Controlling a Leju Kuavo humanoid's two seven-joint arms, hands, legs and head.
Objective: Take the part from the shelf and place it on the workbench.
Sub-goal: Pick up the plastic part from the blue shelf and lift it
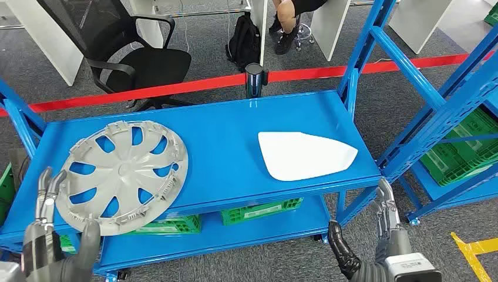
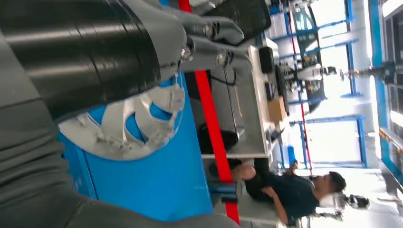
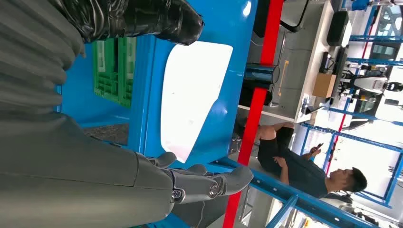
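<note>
A silver wheel cover [image 1: 123,174] lies flat at the left front of the blue shelf top [image 1: 229,153], overhanging the front edge slightly; I also see the wheel cover [image 2: 130,126] in the left wrist view. A white flat part [image 1: 303,154] lies at the shelf's right front, and this white part [image 3: 190,95] appears in the right wrist view too. My left hand [image 1: 53,235] is open, fingers raised just left of and below the wheel cover, not touching it. My right hand [image 1: 376,241] is open below the shelf's right front corner, empty.
Green crates [image 1: 261,210] sit on the lower shelf. A second blue rack [image 1: 452,117] with green crates stands to the right. A red barrier tape [image 1: 176,87] and its post [image 1: 255,79] run behind the shelf. A black office chair [image 1: 135,59] and a seated person [image 3: 304,161] are beyond.
</note>
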